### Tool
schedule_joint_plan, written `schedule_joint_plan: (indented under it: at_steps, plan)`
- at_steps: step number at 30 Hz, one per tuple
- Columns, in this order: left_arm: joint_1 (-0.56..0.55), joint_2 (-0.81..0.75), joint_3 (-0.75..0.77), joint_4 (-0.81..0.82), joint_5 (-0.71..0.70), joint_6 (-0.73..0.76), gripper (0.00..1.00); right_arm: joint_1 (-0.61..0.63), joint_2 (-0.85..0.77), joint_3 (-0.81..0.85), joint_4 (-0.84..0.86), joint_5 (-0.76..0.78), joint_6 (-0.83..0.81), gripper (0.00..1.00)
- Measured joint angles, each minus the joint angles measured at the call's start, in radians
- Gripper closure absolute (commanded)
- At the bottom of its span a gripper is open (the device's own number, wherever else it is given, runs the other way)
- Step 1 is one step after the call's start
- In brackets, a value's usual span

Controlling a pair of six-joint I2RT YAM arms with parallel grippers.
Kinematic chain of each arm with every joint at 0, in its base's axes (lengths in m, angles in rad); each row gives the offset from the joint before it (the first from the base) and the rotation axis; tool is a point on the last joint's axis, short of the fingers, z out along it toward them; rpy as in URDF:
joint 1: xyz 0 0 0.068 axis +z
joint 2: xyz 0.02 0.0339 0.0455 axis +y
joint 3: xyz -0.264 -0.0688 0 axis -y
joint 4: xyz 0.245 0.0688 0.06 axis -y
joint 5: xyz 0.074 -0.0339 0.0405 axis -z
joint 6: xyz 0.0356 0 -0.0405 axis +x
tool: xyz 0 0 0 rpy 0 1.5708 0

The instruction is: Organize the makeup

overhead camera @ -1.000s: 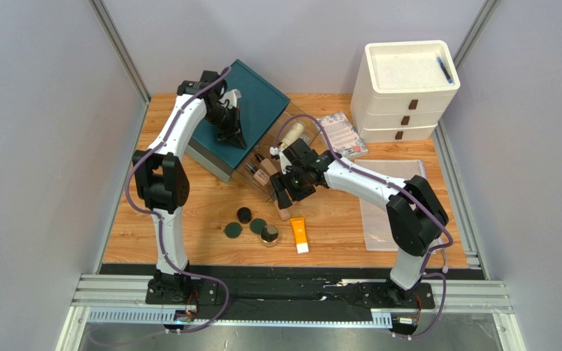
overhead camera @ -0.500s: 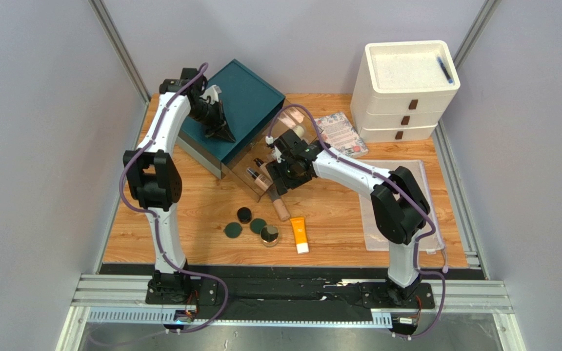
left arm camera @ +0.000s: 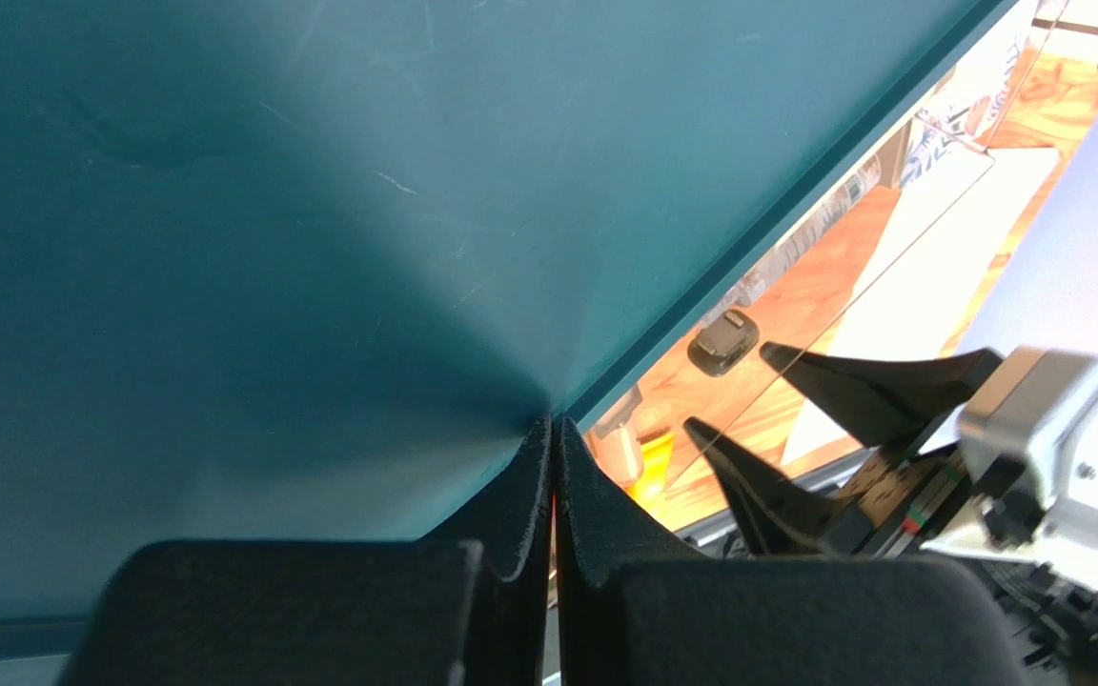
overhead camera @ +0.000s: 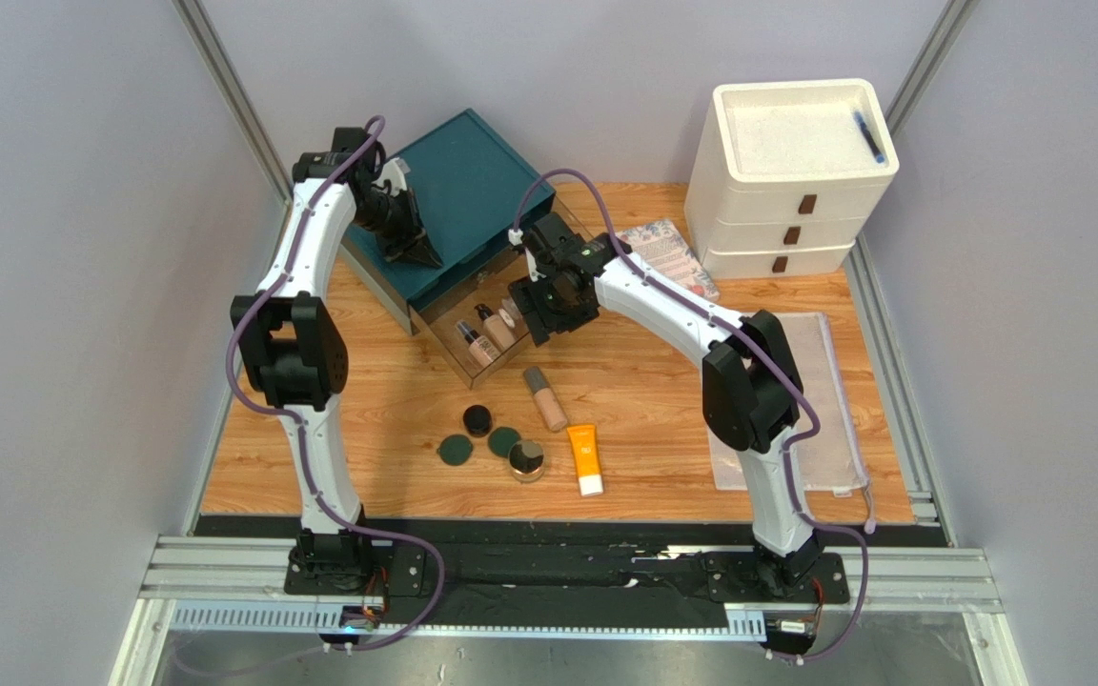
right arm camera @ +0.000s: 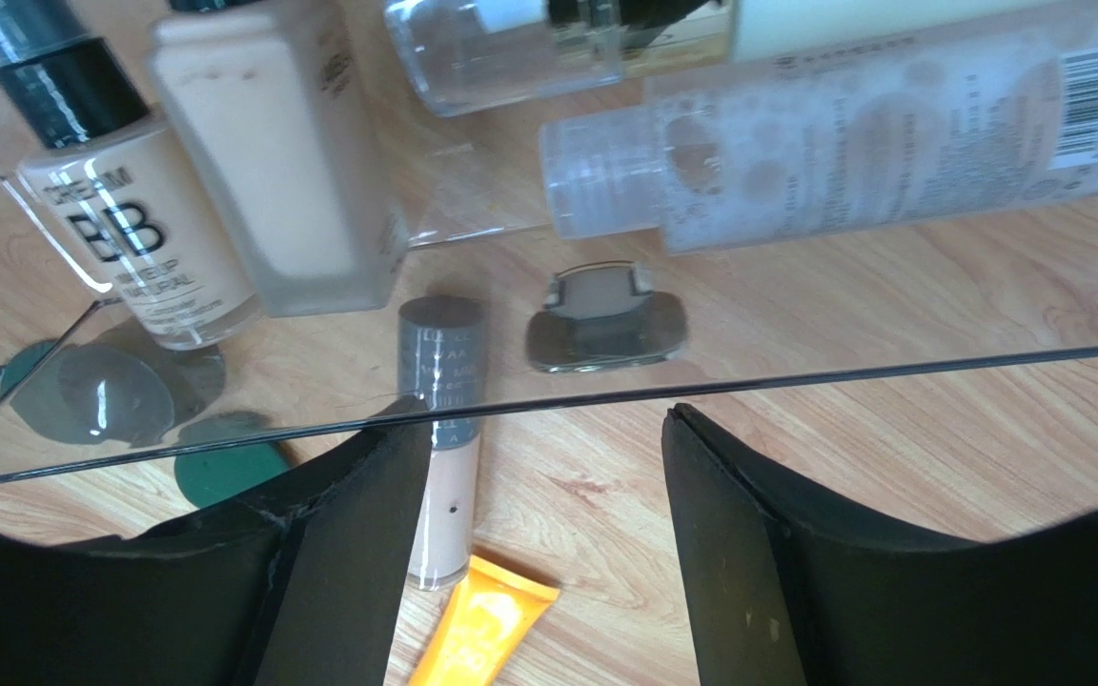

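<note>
Grey walls [overhead camera: 68, 286] enclose a wooden table [overhead camera: 648, 415].

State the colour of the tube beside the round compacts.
Orange tube, white cap; top external view shows it best.

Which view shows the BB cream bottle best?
Right wrist: the BB cream bottle is close, label readable. Top external shows only small beige bottles in the clear drawer, hard to tell apart. Left wrist misses it.
</note>
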Motion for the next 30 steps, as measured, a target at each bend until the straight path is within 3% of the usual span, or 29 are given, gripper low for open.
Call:
schedule_joint_plan:
  at_steps: [7,10,18,30]
  plan:
    - [0.022,0.000,0.008,0.002,0.001,-0.013,1.00,-0.035,0.042,0.144,-0.072,-0.017,0.004,0.34]
    - [0.023,0.000,0.030,-0.010,0.021,-0.021,1.00,-0.041,0.044,0.177,0.005,-0.014,0.023,0.34]
    - [0.026,0.000,0.104,-0.011,0.037,-0.051,1.00,-0.056,0.045,0.193,0.087,-0.021,0.040,0.34]
    - [0.126,0.000,0.105,0.156,-0.064,-0.230,1.00,-0.069,0.045,0.193,0.097,-0.026,0.052,0.34]
